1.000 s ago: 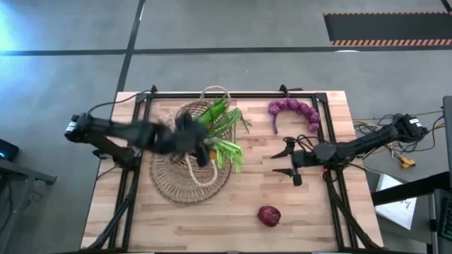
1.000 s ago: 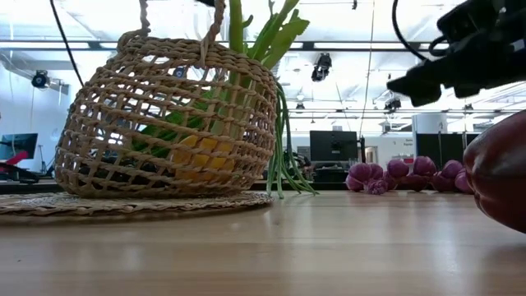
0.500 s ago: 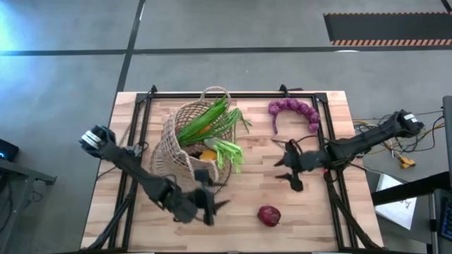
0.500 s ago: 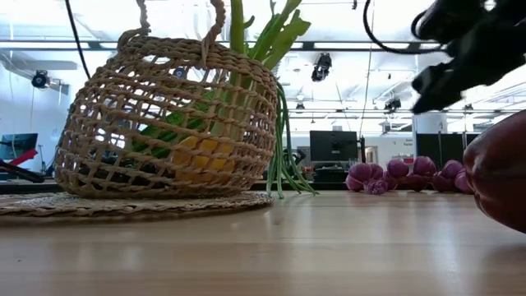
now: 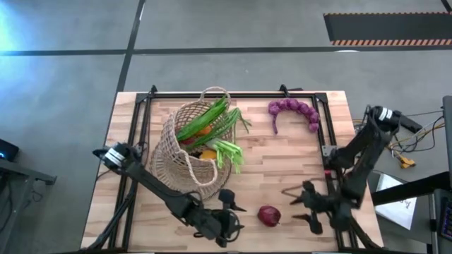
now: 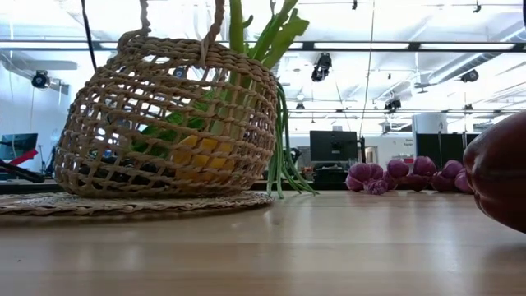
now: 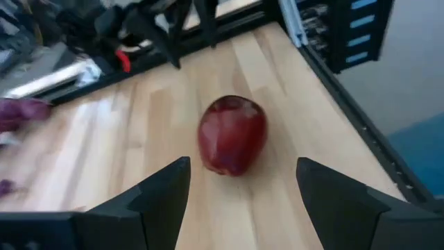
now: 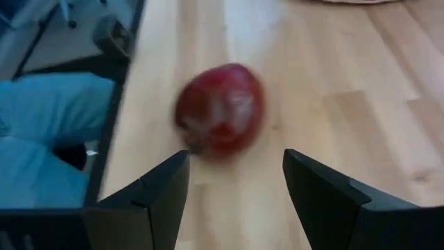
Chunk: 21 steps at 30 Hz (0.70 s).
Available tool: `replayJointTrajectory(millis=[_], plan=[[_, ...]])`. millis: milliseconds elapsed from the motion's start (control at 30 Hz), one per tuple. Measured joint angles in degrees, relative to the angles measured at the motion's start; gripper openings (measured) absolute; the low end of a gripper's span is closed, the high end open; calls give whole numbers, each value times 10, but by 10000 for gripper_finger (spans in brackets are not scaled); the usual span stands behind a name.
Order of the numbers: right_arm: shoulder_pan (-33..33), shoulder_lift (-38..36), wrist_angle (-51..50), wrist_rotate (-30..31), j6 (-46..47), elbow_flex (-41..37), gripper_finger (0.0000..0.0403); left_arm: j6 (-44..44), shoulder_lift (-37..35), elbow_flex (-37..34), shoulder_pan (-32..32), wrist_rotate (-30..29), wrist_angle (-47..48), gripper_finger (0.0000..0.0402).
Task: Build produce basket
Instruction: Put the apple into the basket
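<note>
Round dark-red onion [image 5: 268,215] sits on the wooden surface [image 5: 282,162] at six o'clock. Left tool [image 5: 235,214] at its nine, right tool [image 5: 302,209] at its three, both spread wide, empty. Tan wicker basket [image 5: 185,144] at ten o'clock.

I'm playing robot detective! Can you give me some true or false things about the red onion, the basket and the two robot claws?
1. The red onion lies inside the basket. False: it lies on the bare table, outside the basket.
2. Both grippers are open. True: the left gripper and the right gripper both stand open.
3. The left gripper grips the red onion. False: the onion lies free on the wood, ahead of its open fingers.
4. The purple string of onions lies on the table. True.
5. Green stalks stick out of the basket. True.
</note>
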<state>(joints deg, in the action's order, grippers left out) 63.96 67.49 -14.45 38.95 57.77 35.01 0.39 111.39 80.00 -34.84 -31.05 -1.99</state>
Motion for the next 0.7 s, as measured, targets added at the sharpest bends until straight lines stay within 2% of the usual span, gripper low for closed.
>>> replayJointTrajectory(millis=[133,267,367,533,700], plan=[[50,88,34,29,50,29,224,-31,22,13,23,77,-6,247],[49,169,34,27,74,70,224,-60,50,16,47,125,-24,247],[45,223,33,28,57,101,237,-62,73,12,55,132,-39,247],[30,303,16,49,23,146,289,-97,110,16,61,135,-64,247],[3,358,-62,65,81,197,332,-118,136,13,61,134,-130,247]])
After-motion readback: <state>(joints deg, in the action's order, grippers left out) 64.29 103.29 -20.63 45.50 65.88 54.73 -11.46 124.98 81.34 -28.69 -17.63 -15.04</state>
